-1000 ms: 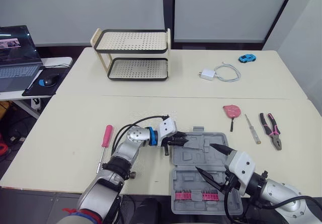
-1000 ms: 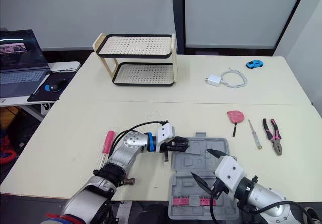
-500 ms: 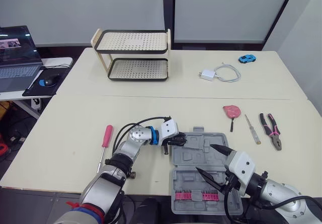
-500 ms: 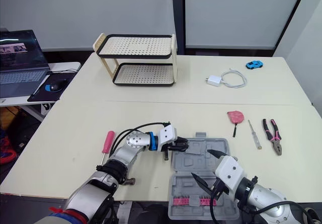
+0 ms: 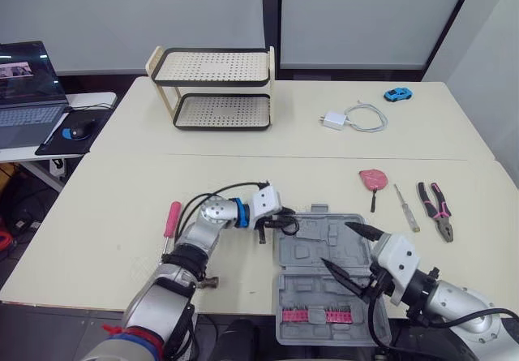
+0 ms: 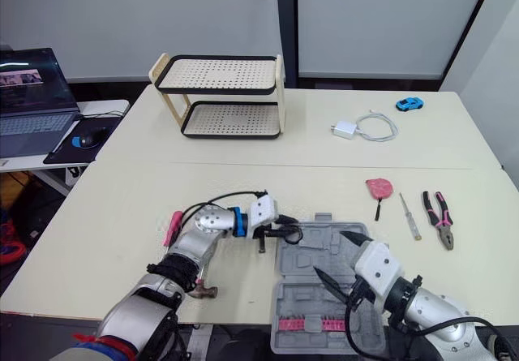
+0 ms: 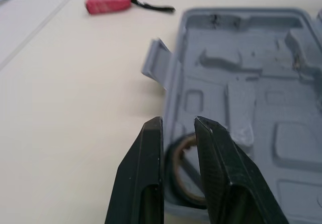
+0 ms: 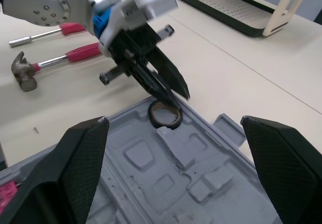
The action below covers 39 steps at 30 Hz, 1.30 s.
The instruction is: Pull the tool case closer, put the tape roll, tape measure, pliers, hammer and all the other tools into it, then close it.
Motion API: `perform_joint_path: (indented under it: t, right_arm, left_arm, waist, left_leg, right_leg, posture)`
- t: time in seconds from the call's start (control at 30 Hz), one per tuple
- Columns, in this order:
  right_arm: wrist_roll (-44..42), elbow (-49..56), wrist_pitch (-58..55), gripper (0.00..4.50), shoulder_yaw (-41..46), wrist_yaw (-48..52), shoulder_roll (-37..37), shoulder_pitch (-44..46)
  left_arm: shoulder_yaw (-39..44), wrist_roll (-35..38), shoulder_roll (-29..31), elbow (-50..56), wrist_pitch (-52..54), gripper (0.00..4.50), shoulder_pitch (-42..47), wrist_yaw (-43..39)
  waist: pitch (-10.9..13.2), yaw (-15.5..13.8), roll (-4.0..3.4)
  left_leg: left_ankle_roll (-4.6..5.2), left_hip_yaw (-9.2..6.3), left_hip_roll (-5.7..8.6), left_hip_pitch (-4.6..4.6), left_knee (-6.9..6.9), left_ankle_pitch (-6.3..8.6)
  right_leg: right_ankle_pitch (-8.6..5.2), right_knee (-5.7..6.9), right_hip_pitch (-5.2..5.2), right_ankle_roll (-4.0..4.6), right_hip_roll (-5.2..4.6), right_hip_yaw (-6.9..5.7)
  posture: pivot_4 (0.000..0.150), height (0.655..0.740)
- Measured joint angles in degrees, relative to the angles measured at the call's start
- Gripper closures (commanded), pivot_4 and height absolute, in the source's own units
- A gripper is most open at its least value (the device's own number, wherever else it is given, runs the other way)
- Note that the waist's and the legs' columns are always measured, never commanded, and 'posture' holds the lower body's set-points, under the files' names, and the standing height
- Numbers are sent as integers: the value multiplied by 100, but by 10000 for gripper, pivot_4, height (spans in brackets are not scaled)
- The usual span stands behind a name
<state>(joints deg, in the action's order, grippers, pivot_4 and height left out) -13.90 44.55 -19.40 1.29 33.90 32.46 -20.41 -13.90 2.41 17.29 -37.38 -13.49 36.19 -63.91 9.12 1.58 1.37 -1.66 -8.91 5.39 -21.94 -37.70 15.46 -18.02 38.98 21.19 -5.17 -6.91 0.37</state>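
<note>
Left end effector (image 7: 178, 121) sits right over the tape roll (image 7: 171, 171). Can't tell from these views whether it's clamped on the roll or has let go.
Tape roll lies flat inside the tool case (image 5: 280, 257), in the case's far-left corner.
Right end effector (image 5: 336, 243) is released, jaws spread wide. It hovers above the middle of the case and isn't touching anything.
Case is open on the desk (image 5: 113, 207), grey moulded tray up, with a strip of pink bits (image 5: 312, 316) along its near edge.

All of these are outside the case:
- tape measure (image 5: 372, 178): beyond the case's far-right corner, red, strap trailing toward the case
- tester screwdriver (image 5: 406, 207): right of the case, just past the tape measure
- pliers (image 5: 436, 209): right of the case, further out than the tester screwdriver
- red-handled screwdriver (image 5: 172, 219): left of the case, on the other side of the left arm
- hammer (image 8: 50, 65): left of the case, nearer the desk edge than the red-handled screwdriver; its handle is partly hidden under the left arm in the head views

The two-tier rack (image 5: 212, 89), charger with cable (image 5: 353, 119) and blue toy car (image 5: 397, 94) are well beyond the case's far side.
</note>
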Motion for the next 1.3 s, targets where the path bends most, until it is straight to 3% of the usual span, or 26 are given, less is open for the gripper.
perform_joint_path:
  t: [0.1,0.4,0.63,0.8,1.03,1.3]
  right_arm:
    - [-362,-136,2,0,583,111,34,107]
    - [-1098,-1438,178,0,2650,765,512,78]
    - [-1205,-3083,597,0,3932,1106,771,38]
    - [-1053,-4388,998,0,4266,1173,886,43]
    - [-869,-5500,1333,0,4267,1116,1155,343]
    - [-740,-5752,1511,0,4282,964,1235,397]
  left_arm:
    - [294,380,391,766,432,29226,-111,-204]
    - [1763,1057,1989,1699,1506,233,-833,181]
    - [3066,1179,2728,973,1443,233,-1845,957]
    - [3699,1236,2840,321,1256,233,-2354,1502]
    - [3907,1264,2857,-249,1033,233,-2590,1834]
    - [3978,1348,2836,-60,921,233,-2576,2095]
  waist:
    - [-1,14,-2]
    - [3,7,-8]
    - [3,8,-9]
    - [3,-3,-9]
    - [2,-2,-11]
    - [1,6,-11]
  left_leg:
    - [0,-1,-1,2,1,0]
    - [19,-4,-1,5,4,12]
    - [22,5,0,12,23,13]
    - [22,15,0,17,31,14]
    - [22,34,-2,27,55,13]
    - [21,44,-7,29,63,13]
  right_leg:
    - [0,0,0,0,1,0]
    - [0,0,0,1,1,2]
    - [0,-3,3,2,-4,9]
    - [0,-5,4,2,-8,15]
    - [0,-5,11,2,-11,29]
    - [0,-5,16,2,-10,39]
  posture:
    - [1500,7400]
    - [1500,7400]
    - [1500,7400]
    - [1500,7400]
    - [1500,7400]
    - [1500,7400]
